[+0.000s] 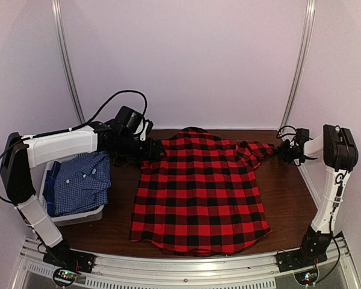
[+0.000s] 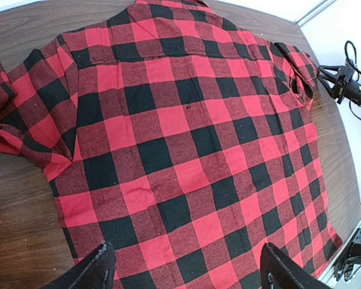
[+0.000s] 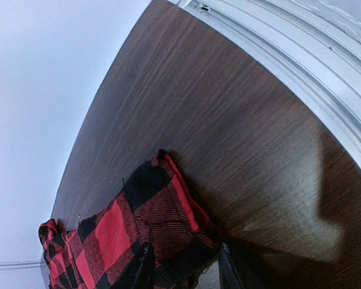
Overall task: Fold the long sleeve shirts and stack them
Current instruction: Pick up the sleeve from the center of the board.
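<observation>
The pale grey plastic basket (image 1: 78, 217) sits on the left side of the surface (image 1: 286, 198), beside the left arm. In it lies the blue-and-white check shirt (image 1: 78, 180), loosely folded, its fine check cloth rumpled and filling most of the basket.

The red-and-black plaid shirt (image 1: 198, 186) lies spread flat at the middle of the surface, back side up. Its collar (image 1: 195, 131) points to the far edge and its hem (image 1: 198, 244) to the arms' bases, so its long axis runs from near to far. One sleeve is bunched in soft folds at the shirt's left shoulder. The other sleeve (image 1: 259, 149) reaches out sideways toward the right edge.

The plaid cloth is a soft, slightly fuzzy flannel in large squares, with a seam across the upper back. The surface is dark brown with a wood grain, and a pale metal rail runs along its edge.

The left tool (image 2: 186, 271) hangs over the plaid shirt near its left shoulder, released, its dark fingers (image 2: 99, 268) set wide apart and touching nothing. The right tool (image 3: 185, 271) is low at the end of the outstretched sleeve, with the cuff (image 3: 159, 208) lying between its two fingers. They are closing but not yet clenched on the cloth.
</observation>
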You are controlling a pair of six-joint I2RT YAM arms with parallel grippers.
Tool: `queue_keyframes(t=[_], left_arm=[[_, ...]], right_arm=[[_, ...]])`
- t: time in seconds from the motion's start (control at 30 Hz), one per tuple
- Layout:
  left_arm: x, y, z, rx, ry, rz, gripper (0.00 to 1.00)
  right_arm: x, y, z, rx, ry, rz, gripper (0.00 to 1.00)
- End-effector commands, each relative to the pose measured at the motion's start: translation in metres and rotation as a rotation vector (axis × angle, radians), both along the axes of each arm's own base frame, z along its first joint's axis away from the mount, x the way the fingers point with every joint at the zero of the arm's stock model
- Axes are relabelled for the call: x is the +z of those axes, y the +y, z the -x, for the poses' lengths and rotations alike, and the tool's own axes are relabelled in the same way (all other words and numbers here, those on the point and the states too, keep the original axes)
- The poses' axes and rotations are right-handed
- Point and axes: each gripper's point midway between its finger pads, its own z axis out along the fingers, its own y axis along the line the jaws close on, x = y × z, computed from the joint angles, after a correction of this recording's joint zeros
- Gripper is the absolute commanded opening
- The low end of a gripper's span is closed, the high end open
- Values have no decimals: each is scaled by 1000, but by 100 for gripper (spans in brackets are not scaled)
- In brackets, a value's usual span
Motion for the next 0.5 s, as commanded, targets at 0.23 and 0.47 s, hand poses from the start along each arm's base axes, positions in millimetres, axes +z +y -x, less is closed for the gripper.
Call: queue_keyframes(t=[0.23, 0.47], left_arm=[[22, -6, -10, -4, -45, 29, 84], [23, -9, -11, -8, -42, 36, 84]], right_arm=[[25, -12, -17, 2, -48, 75, 11], [62, -14, -22, 13, -101, 137, 0]])
